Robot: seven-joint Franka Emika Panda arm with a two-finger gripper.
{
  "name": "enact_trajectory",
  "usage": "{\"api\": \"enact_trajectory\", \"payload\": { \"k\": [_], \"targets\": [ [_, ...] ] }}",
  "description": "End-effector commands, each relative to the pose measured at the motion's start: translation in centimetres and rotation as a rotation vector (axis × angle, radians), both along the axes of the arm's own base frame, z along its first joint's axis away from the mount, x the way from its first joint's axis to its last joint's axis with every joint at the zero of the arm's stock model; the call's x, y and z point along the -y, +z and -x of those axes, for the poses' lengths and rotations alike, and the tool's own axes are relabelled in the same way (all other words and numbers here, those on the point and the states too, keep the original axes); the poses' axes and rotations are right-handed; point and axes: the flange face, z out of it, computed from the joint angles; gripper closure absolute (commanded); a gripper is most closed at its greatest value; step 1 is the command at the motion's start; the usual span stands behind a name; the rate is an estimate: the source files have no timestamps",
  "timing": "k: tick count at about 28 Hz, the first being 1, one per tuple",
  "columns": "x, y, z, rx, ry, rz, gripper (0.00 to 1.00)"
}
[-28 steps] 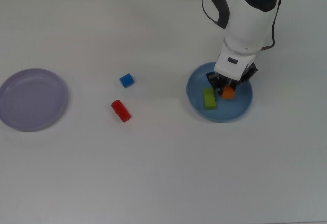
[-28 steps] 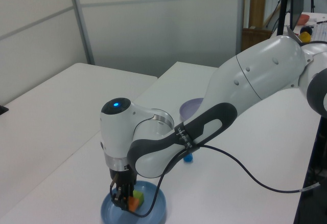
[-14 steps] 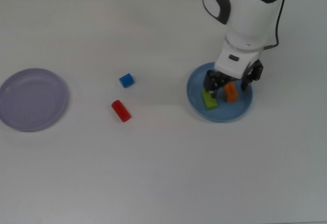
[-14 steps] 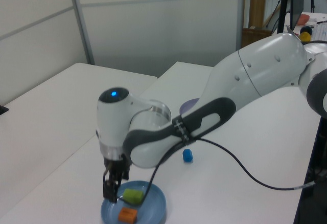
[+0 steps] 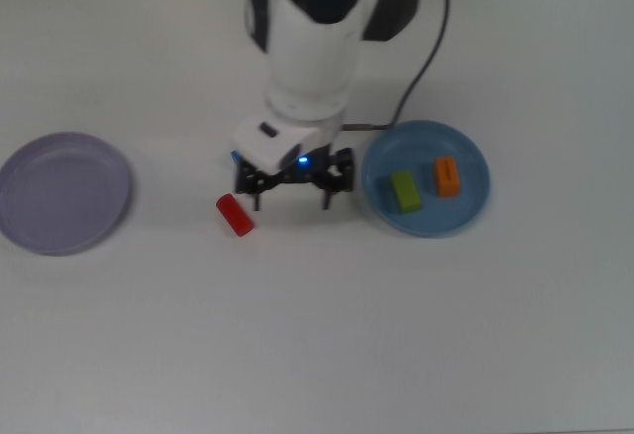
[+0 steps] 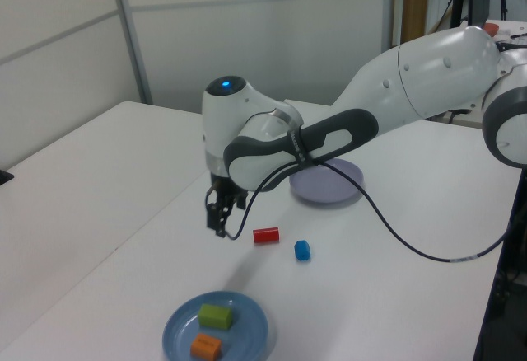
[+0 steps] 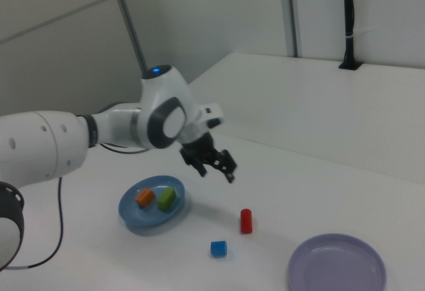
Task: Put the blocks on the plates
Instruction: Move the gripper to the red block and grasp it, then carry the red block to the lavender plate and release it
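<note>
Over the tabletop [image 5: 317, 335] between the plates, the hand [image 5: 294, 185] now hovers with fingers apart and empty, having left the blue plate [image 5: 474, 211], where the orange block [image 5: 447, 176] was just dropped beside the green block [image 5: 404, 191]. Two of four blocks are placed. The red block [image 5: 235, 215] and blue block [image 6: 302, 250] still lie loose; the purple plate [image 5: 61, 193] holds none.

The red cylinder [image 5: 235, 214] lies on open table [image 5: 317, 335], with bare surface toward the lavender plate [image 5: 61, 192] on the top view's left and in front of it. The tool [image 5: 293, 184] hangs with fingers spread just above and beside the cylinder, covering the blue block [image 6: 302, 250] in the top view. The blue plate [image 5: 474, 214], carrying the green bar [image 5: 404, 190] and orange bar [image 5: 447, 176], stands well apart on the cylinder's far side.
</note>
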Motion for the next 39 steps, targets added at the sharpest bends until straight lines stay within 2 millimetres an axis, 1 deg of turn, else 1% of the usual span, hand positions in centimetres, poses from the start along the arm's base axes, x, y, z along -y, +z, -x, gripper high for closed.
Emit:
{"api": "enact_trajectory", "payload": {
  "k": [1, 3, 4, 7, 9, 10, 11, 13, 15, 16, 18, 19, 21, 22, 26, 31, 33, 36, 37, 39],
  "targets": [
    [5.1, -2.1, 0.0, -0.075, 0.160, 0.049, 0.00],
    [6.5, -2.7, 0.0, -0.092, 0.227, 0.060, 0.00],
    [7.5, -3.6, 0.0, -0.115, 0.286, 0.068, 0.00],
    [7.7, -4.9, -0.1, -0.139, 0.332, 0.073, 0.00],
    [7.8, -5.2, 0.0, -0.146, 0.339, 0.074, 0.00],
    [7.8, -6.1, 0.4, -0.164, 0.343, 0.071, 0.05],
    [7.8, -6.6, 0.6, -0.173, 0.343, 0.069, 0.10],
    [7.8, -7.0, 0.9, -0.184, 0.343, 0.067, 0.22],
    [7.7, -7.6, 1.2, -0.196, 0.339, 0.064, 0.30],
    [7.5, -8.2, 1.5, -0.207, 0.339, 0.062, 0.41],
    [7.4, -8.5, 1.6, -0.213, 0.340, 0.061, 0.68],
    [7.4, -8.5, 1.6, -0.213, 0.339, 0.061, 0.79],
    [7.3, -8.9, 1.6, -0.219, 0.341, 0.060, 0.97],
    [7.4, -8.9, 1.5, -0.218, 0.339, 0.060, 1.00],
    [7.5, -8.7, 1.5, -0.215, 0.337, 0.061, 1.00],
    [7.9, -7.9, 1.3, -0.201, 0.329, 0.061, 1.00],
    [8.6, -6.8, 1.3, -0.187, 0.317, 0.062, 1.00],
    [10.4, -5.1, 1.6, -0.175, 0.286, 0.056, 1.00],
    [11.8, -3.8, 1.6, -0.163, 0.253, 0.041, 1.00],
    [13.6, -2.6, 1.7, -0.151, 0.214, 0.016, 1.00]
  ]
}}
